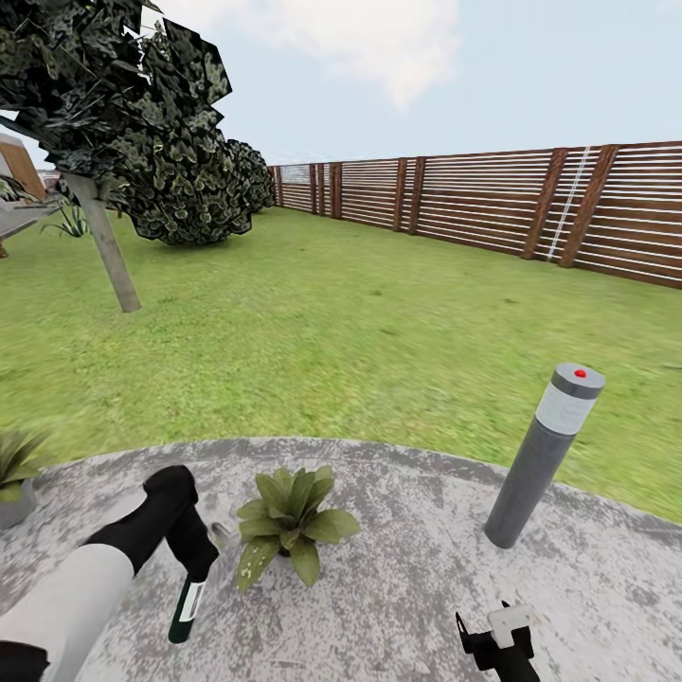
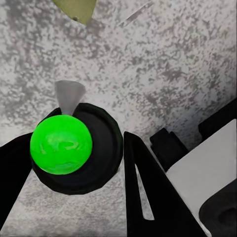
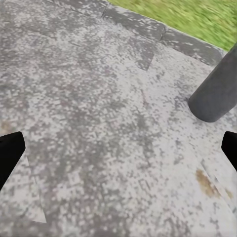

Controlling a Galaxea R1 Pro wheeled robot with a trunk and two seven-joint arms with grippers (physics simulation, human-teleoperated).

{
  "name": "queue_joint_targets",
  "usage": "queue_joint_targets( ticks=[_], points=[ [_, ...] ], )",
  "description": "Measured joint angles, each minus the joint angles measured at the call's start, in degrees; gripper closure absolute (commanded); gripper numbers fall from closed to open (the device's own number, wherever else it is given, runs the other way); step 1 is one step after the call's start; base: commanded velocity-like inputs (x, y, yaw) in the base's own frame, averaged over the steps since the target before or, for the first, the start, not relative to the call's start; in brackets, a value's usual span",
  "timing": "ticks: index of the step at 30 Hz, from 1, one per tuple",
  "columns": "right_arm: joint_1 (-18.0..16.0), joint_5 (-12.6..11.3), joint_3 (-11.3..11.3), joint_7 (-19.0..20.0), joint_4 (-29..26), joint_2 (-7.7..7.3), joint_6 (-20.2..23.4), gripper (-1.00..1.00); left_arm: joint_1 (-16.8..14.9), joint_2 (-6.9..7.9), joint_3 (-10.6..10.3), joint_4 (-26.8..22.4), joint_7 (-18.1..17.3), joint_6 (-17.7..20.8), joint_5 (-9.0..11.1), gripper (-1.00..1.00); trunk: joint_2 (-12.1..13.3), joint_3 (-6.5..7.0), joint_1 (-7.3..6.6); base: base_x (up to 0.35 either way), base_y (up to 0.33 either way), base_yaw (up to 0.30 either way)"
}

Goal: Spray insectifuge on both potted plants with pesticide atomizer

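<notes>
Atomizer point(image 2: 74, 150) between left fingers point(image 2: 148, 192)

We see a bright day with soft, even light under a pale blue sky point(image 1: 398, 57). Things cast almost no dark shadows on the stone patio point(image 1: 398, 568). The grass point(image 1: 332, 313) looks smeared and fuzzy, and the fence point(image 1: 530, 204) bends a little near the edge. The tree point(image 1: 142, 142) looks jagged and blocky. The grey post point(image 1: 542, 459) leans, stretched by the wide lens. In the left wrist view, the green ball point(image 2: 61, 144) is very bright with shiny spots. In the right wrist view, we see grainy, speckled stone.
</notes>
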Motion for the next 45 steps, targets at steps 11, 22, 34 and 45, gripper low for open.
queue_joint_targets(
  ticks=[11,22,34,45],
  points=[
    [0.0,0.0,0.0,0.0,0.0,0.00,0.0,-1.00,0.1,-0.84,-0.3,0.3,-0.3,0.1,-1.4,1.00,0.0,0.00,-0.03,0.256,0.056,0.000],
    [0.0,0.0,0.0,0.0,0.0,0.00,0.0,-1.00,0.1,-0.33,-0.5,0.3,-0.5,-0.4,-1.4,1.00,0.0,0.00,0.00,0.026,0.001,0.000],
    [0.0,0.0,0.0,0.0,0.0,0.00,0.0,-1.00,1.0,0.75,-0.6,0.7,-0.5,-0.9,-2.5,1.00,0.0,0.00,0.00,0.000,0.000,0.000],
    [0.0,0.0,0.0,0.0,0.0,0.00,0.0,-1.00,1.1,0.86,-0.4,7.0,0.0,-3.0,-2.9,1.00,0.0,0.00,0.00,0.000,0.000,0.000]
  ],
)
